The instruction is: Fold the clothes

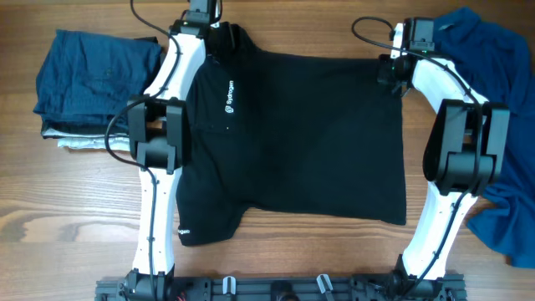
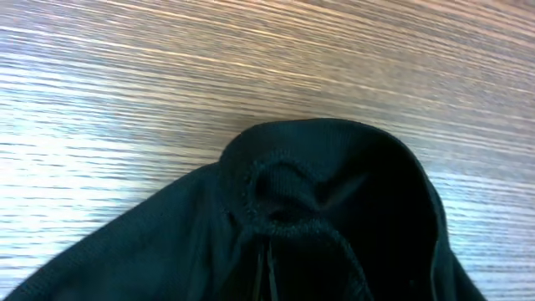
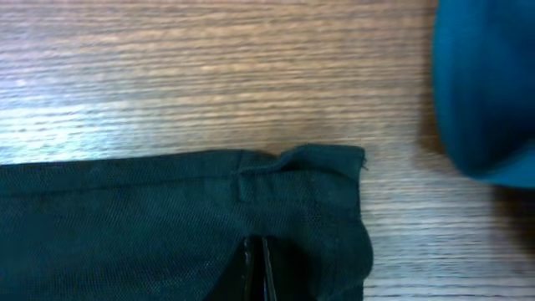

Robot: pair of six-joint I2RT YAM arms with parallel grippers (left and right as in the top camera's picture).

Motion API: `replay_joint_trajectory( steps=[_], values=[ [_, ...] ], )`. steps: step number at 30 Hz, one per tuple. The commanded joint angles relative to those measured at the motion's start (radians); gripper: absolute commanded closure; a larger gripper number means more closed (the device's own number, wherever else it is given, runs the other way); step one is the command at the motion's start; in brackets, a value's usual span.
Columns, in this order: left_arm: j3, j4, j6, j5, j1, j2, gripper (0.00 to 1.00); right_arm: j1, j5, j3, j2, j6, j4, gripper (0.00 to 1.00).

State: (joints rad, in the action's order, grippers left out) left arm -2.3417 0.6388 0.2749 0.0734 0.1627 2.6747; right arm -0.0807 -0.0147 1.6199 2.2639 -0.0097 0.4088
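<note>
The black collared shirt (image 1: 292, 134) with a small white chest logo lies spread on the wooden table, collar to the left. My left gripper (image 1: 219, 35) is shut on its far sleeve or shoulder edge; in the left wrist view the fabric (image 2: 334, 209) bunches over the closed fingers (image 2: 269, 276). My right gripper (image 1: 391, 71) is shut on the shirt's far hem corner; the right wrist view shows the hem (image 3: 301, 176) folded over the closed fingertips (image 3: 255, 267). A bright blue garment (image 1: 501, 125) lies loose at the right, also seen in the right wrist view (image 3: 489, 84).
A stack of folded garments (image 1: 92, 75), dark blue on top with white below, sits at the far left. The blue garment runs along the right edge behind my right arm. Bare wood (image 1: 67, 226) shows at the front left.
</note>
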Motion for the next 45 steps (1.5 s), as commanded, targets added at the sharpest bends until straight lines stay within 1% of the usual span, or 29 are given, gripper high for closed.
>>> replay_joint_trajectory(
  steps=[1, 4, 7, 8, 9, 11, 13, 15, 17, 20, 25, 26, 27, 28, 29, 31, 32, 36, 37, 38, 39, 41, 43, 45],
  values=[
    [0.016, 0.007, -0.009, -0.04, -0.031, 0.066, 0.96, -0.018, -0.058, -0.004, 0.036, -0.013, -0.01, 0.95],
    [0.015, 0.003, -0.008, -0.039, -0.029, 0.065, 0.96, -0.018, -0.047, -0.004, 0.036, -0.004, -0.021, 0.95],
    [0.003, -0.008, -0.009, -0.032, -0.029, 0.053, 0.96, -0.018, -0.019, -0.003, 0.033, 0.015, -0.053, 0.87],
    [-0.008, -0.008, -0.008, -0.032, -0.029, 0.047, 0.96, -0.018, -0.009, -0.003, 0.029, 0.015, -0.063, 0.82],
    [-0.035, -0.008, -0.009, -0.032, -0.029, 0.029, 0.96, -0.018, -0.005, -0.002, 0.018, 0.019, -0.078, 0.67],
    [-0.073, -0.008, -0.008, -0.032, -0.029, -0.011, 0.96, -0.018, -0.003, 0.003, -0.014, 0.04, -0.097, 0.6],
    [-0.119, -0.007, -0.008, -0.032, -0.029, -0.06, 0.96, -0.018, 0.001, 0.017, -0.047, 0.04, -0.108, 0.46],
    [-0.153, -0.007, -0.008, -0.033, -0.029, -0.116, 0.94, -0.018, 0.001, 0.032, -0.093, 0.04, -0.111, 0.39],
    [-0.165, -0.006, -0.008, -0.033, -0.029, -0.189, 0.93, -0.018, 0.001, 0.034, -0.146, 0.04, -0.107, 0.39],
    [-0.165, 0.047, -0.007, -0.037, -0.03, -0.264, 0.96, -0.018, 0.015, 0.034, -0.221, 0.037, -0.05, 0.39],
    [-0.165, 0.247, 0.005, -0.04, -0.03, -0.359, 0.96, -0.018, 0.068, 0.034, -0.314, 0.011, 0.112, 0.4],
    [-0.165, 0.316, 0.029, -0.041, -0.03, -0.38, 0.96, -0.018, 0.068, 0.034, -0.333, 0.018, 0.169, 0.46],
    [-0.165, 0.374, 0.045, -0.04, -0.03, -0.398, 0.96, -0.018, 0.068, 0.034, -0.35, 0.037, 0.216, 0.49],
    [-0.165, 0.465, 0.048, -0.04, -0.03, -0.429, 0.96, -0.018, 0.068, 0.034, -0.373, 0.057, 0.276, 0.49],
    [-0.165, 0.516, 0.047, -0.041, -0.03, -0.454, 0.96, -0.018, 0.068, 0.034, -0.395, 0.066, 0.321, 0.49],
    [-0.165, 0.606, 0.048, -0.04, -0.03, -0.511, 0.96, -0.018, 0.068, 0.034, -0.438, 0.077, 0.391, 0.52],
    [-0.165, 0.668, 0.048, -0.041, -0.027, -0.572, 0.96, -0.018, 0.068, 0.034, -0.495, 0.119, 0.465, 0.51],
    [-0.165, 0.807, 0.055, -0.041, 0.002, -0.706, 0.96, -0.018, 0.068, 0.034, -0.618, 0.267, 0.641, 0.5],
    [-0.165, 0.858, 0.068, -0.041, 0.019, -0.743, 0.96, -0.018, 0.068, 0.034, -0.642, 0.3, 0.684, 0.48],
    [-0.164, 0.898, 0.077, -0.04, 0.035, -0.772, 0.96, -0.018, 0.062, 0.034, -0.666, 0.335, 0.728, 0.5],
    [-0.164, 0.942, 0.089, -0.041, 0.061, -0.807, 0.96, -0.018, 0.05, 0.029, -0.692, 0.393, 0.78, 0.51],
    [-0.164, 0.996, 0.106, -0.041, 0.111, -0.859, 0.96, -0.018, 0.039, 0.015, -0.726, 0.462, 0.853, 0.51],
    [-0.164, 1.043, 0.135, -0.069, 0.177, -0.906, 0.95, -0.018, 0.033, -0.006, -0.752, 0.502, 0.923, 0.51],
    [-0.139, 1.046, 0.147, -0.098, 0.249, -0.951, 0.92, -0.018, 0.034, -0.038, -0.77, 0.52, 0.983, 0.51]
  ],
)
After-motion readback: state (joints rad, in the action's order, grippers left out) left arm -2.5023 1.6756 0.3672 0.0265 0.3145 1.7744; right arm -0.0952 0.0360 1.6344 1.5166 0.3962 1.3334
